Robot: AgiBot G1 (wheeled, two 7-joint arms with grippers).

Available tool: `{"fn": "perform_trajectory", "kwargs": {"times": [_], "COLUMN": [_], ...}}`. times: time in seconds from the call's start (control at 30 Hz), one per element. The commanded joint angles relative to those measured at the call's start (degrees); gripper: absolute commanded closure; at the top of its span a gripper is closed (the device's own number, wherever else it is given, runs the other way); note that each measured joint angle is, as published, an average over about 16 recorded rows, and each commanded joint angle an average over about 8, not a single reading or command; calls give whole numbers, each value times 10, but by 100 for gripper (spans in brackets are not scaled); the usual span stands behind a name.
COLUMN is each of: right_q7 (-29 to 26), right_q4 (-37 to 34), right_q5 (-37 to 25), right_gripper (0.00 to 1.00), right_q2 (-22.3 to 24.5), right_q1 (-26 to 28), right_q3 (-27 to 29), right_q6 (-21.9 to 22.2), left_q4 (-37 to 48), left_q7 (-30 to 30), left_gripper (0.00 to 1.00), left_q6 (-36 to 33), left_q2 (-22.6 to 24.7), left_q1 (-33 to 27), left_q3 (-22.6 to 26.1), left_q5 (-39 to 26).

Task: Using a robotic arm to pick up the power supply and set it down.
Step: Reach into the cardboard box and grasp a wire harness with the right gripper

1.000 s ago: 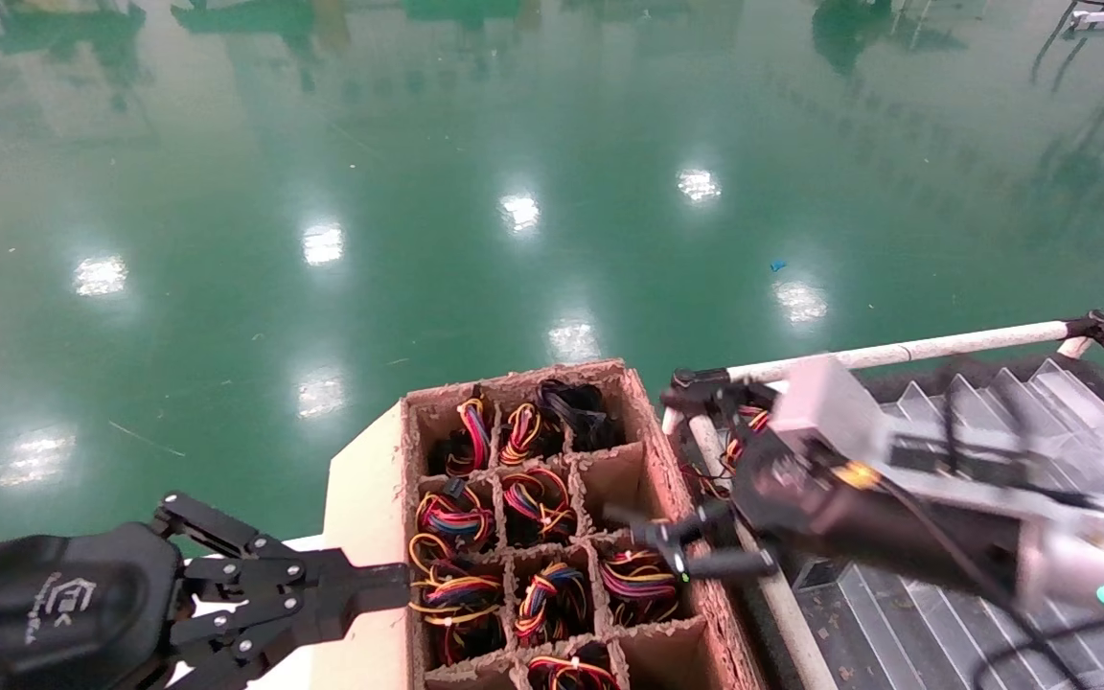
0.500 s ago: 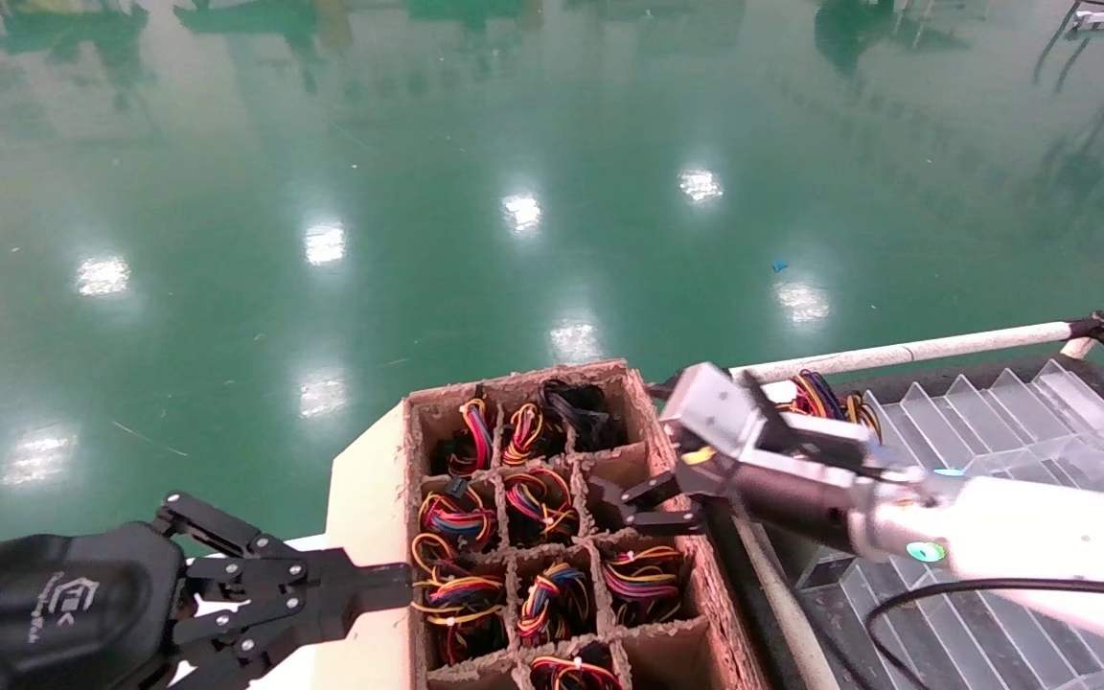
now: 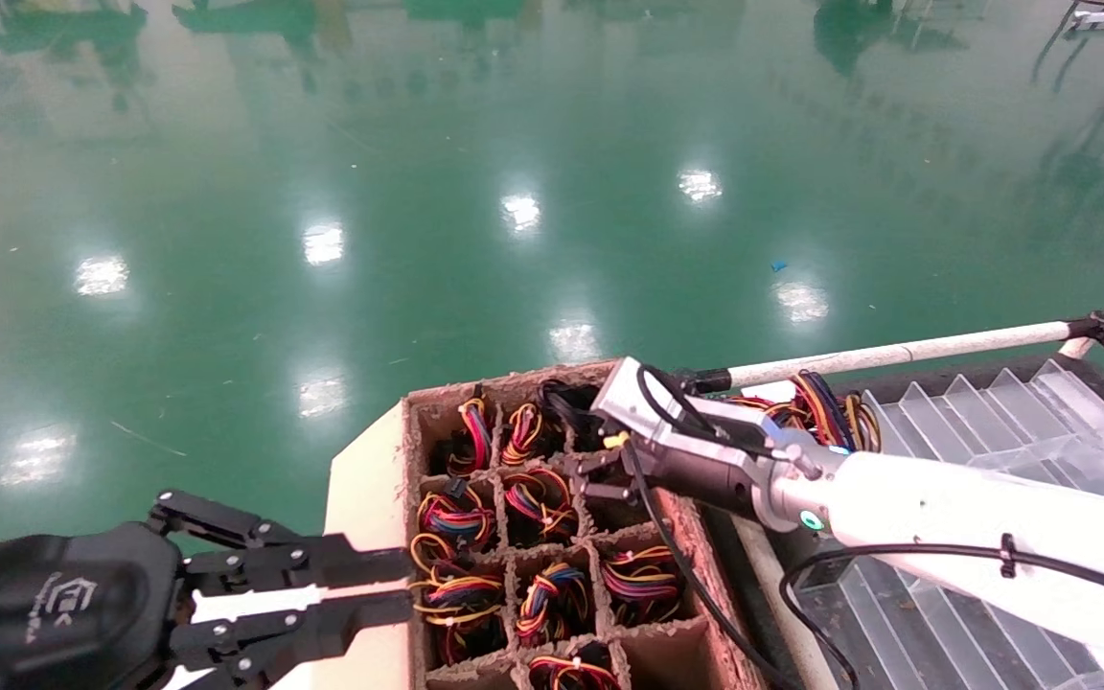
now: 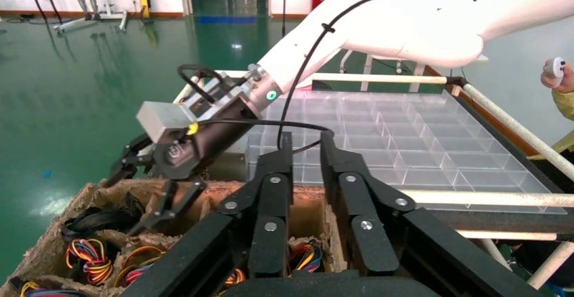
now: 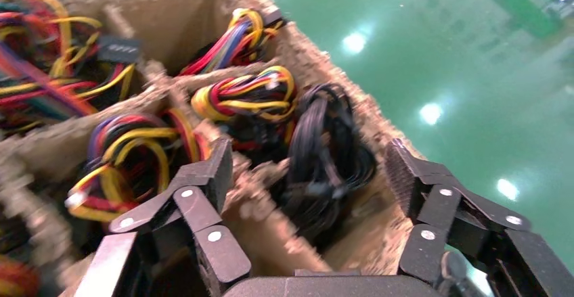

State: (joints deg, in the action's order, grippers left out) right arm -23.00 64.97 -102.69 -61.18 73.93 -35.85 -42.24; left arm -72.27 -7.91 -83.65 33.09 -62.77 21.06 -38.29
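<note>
Head view: right gripper (image 3: 583,476) hangs over the far corner of the divided cardboard tray (image 3: 375,498), fingers spread wide and empty. Right wrist view confirms the spread: the two fingertips (image 5: 220,165) straddle the corner compartment holding the bundle of all-black cables (image 5: 325,158), with the partition wall just below the near finger. The power supply (image 3: 579,407) sits in that compartment, directly under and slightly ahead of the open fingers; it is a bundle of black cables. Neighbouring cells, beside and behind the hand, hold red-yellow-blue wire bundles (image 3: 535,500). Progress, as judged: approach is nearly complete, no contact and no grasp yet; descent, closing, lifting and setting down all remain. The clear divided tray (image 4: 406,134) behind the right wrist looks a likely drop site, though this cannot be confirmed. Left gripper (image 3: 399,589) is parked beside the cardboard tray's left edge, fingers slightly parted, holding nothing. Writing: a white logo on the left wrist housing (image 3: 58,599), not legible; no other labels readable.
</note>
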Motion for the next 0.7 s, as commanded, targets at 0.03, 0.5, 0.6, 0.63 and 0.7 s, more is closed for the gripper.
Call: {"fn": "perform_trajectory", "kwargs": {"times": [0.03,0.5,0.6,0.63,0.7], "right_q7": [2,26,26,26,26], "right_q4": [-11,-84,-90,-91,-92], "right_q5": [-8,-31,-33,-33,-34], "right_gripper": [100,100,100,100,100], "right_q2": [-11,-59,-59,-59,-59], "right_q1": [5,21,21,22,22], "right_q3": [-3,-14,-14,-14,-14], "right_q6": [8,38,40,40,41], "left_q4": [0,0,0,0,0], "left_q7": [0,0,0,0,0], "left_gripper": [0,0,0,0,0], "left_q6": [0,0,0,0,0], "left_q2": [0,0,0,0,0], "left_q1": [0,0,0,0,0], "left_q3": [0,0,0,0,0], "left_q5": [0,0,0,0,0]}}
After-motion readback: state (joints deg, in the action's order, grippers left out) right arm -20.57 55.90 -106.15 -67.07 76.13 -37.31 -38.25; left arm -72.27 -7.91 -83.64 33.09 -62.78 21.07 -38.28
